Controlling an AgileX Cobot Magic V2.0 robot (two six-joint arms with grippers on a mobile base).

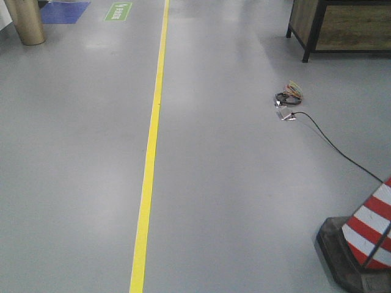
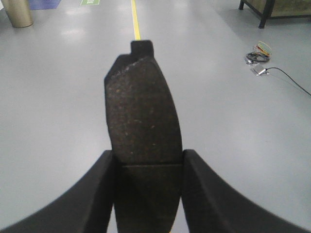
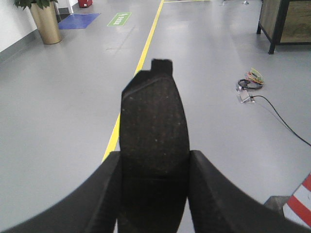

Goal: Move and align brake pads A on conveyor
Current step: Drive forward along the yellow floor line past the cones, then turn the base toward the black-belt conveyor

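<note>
**Both claws loaded, open floor ahead**

Your left gripper (image 2: 148, 161) is clamped on the first brake pad (image 2: 141, 111). Its black fingers (image 2: 92, 199) press the pad's two long edges. The rough dark face is turned to the wrist camera. The pad reaches out past the fingertips and ends in a small square tab, and a thin line crosses the face level with the fingertips.

Your right gripper (image 3: 154, 162) grips the second brake pad (image 3: 154, 116) the same way, edge to edge between its fingers (image 3: 99, 199), with the tab at the far end.

In the front view the grey floor (image 1: 73, 159) lies open. At the far left stands a gold planter (image 1: 24, 21), with a blue mat (image 1: 64, 11) and a green floor sign (image 1: 118, 11) beside it. A yellow line (image 1: 151, 140) runs straight away from you, left of centre. The floor on either side of it is bare.

Right of centre lies a cable bundle (image 1: 288, 94), and a black cable (image 1: 342, 152) trails from it toward the lower right. A wooden cabinet (image 1: 342, 24) on black legs fills the top right corner. A red-and-white traffic cone (image 1: 366, 235) sits at the bottom right edge, nearest to you.
</note>
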